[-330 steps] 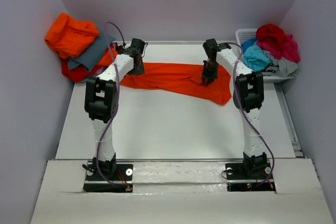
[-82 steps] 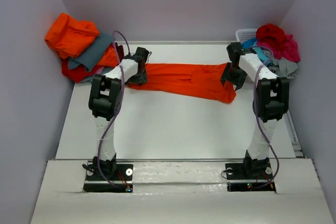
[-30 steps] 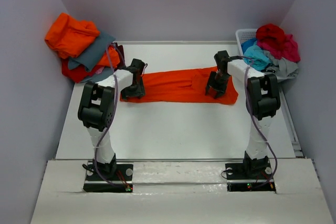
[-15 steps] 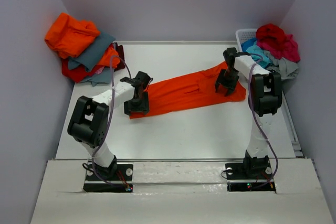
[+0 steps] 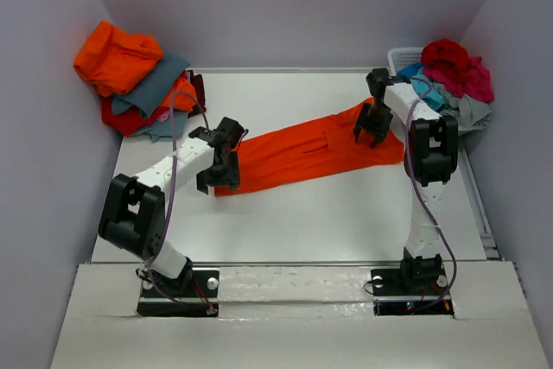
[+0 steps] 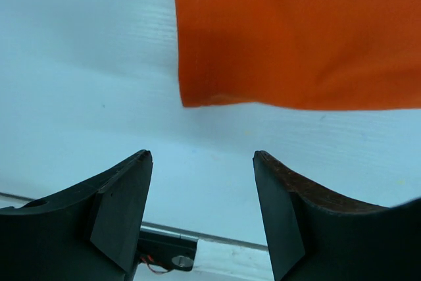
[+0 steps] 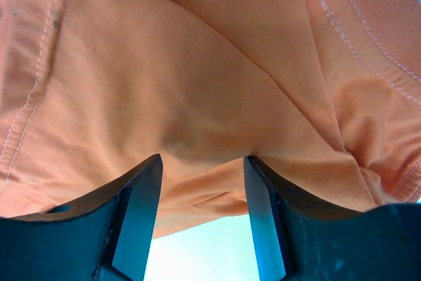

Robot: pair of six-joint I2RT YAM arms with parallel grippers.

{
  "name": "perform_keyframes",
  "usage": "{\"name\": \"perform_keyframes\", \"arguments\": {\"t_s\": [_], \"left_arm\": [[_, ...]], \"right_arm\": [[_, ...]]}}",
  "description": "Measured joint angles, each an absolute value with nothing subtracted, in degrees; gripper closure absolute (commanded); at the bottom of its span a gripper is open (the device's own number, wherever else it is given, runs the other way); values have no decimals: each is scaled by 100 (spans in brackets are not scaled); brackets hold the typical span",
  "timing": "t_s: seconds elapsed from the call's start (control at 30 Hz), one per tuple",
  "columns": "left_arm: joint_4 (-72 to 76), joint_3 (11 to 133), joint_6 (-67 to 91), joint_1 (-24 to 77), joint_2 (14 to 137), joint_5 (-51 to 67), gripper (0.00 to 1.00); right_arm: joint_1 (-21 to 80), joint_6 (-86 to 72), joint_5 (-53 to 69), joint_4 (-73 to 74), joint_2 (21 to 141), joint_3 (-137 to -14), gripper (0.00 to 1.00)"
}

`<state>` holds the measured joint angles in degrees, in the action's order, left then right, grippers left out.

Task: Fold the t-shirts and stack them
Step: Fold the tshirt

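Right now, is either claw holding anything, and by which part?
Nothing is held: left claw open just off the orange t-shirt's corner, right claw open above its other end.

Left arm (image 5: 177, 157): elbow low at near left, forearm angled right toward table middle. Left gripper (image 6: 202, 162): pointing down, jaws wide apart, nothing between. Right arm (image 5: 422, 205): upright, reaching to far right. Right gripper (image 7: 200, 162): pointing down, jaws partly apart.
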<state>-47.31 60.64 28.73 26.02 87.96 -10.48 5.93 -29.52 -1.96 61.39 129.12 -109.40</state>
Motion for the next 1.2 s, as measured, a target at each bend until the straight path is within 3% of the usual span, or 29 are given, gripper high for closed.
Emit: {"name": "perform_keyframes", "arguments": {"t_s": [0.5,0.9,1.2], "left_arm": [[-4445,9319,2152,2633,11485,-1505,28],[-4265,9518,1962,2694,12250,-1354,29],[-3883,8995,1999,2696,11970,-1358,29]], "right_arm": [[593,-3157,-211,6086,11651,-9747,40],[593,-3347,-386,5776,11242,-8567,39],[591,-3382,-412,5631,11907,-8886,39]]}}
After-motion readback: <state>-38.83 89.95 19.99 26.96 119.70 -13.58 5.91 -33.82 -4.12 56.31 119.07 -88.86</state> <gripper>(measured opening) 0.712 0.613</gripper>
